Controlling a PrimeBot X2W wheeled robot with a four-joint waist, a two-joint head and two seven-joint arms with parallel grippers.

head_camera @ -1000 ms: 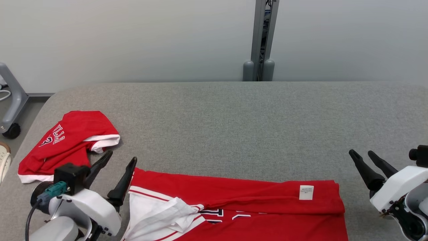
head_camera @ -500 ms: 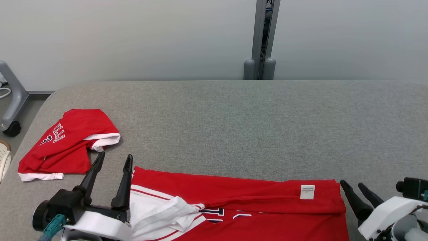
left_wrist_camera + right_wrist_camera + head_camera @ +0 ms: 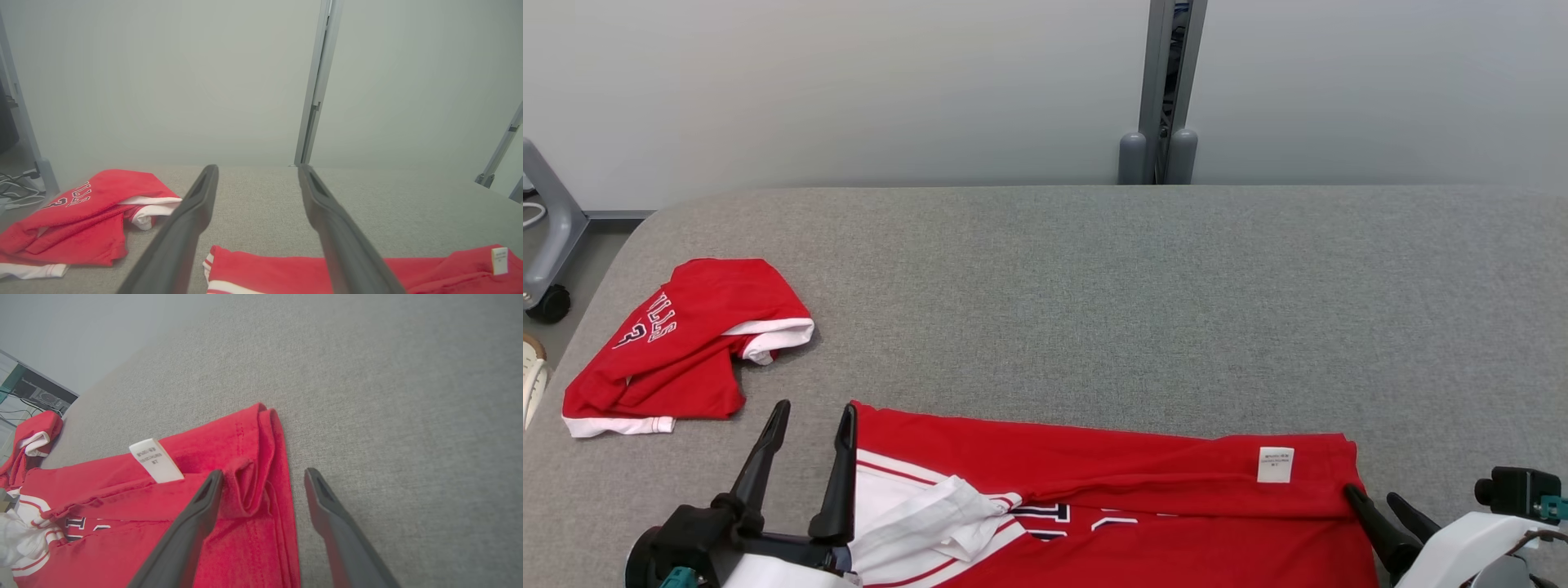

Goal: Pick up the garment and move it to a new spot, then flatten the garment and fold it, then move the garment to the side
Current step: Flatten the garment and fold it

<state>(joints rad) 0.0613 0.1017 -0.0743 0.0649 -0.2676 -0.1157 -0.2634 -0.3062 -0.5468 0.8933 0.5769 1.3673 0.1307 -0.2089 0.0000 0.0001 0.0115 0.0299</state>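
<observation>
Step in hand, as I judge it: the fold, just before the grasp. The garment (image 3: 1143,482) lies spread along the near edge of the bench (image 3: 1094,286), its white label (image 3: 1275,465) near the right end.

The left pincer (image 3: 814,407) stands wide open and empty just beside the garment's far-left corner; whether it touches cloth I cannot tell. The right pincer (image 3: 1370,492), also wide open and empty, straddles the right hem, with one finger over cloth and one over bare bench.

The next move probably calls for both to lower and close on the hems together. A second red shirt (image 3: 686,343) lies well apart, far left.
</observation>
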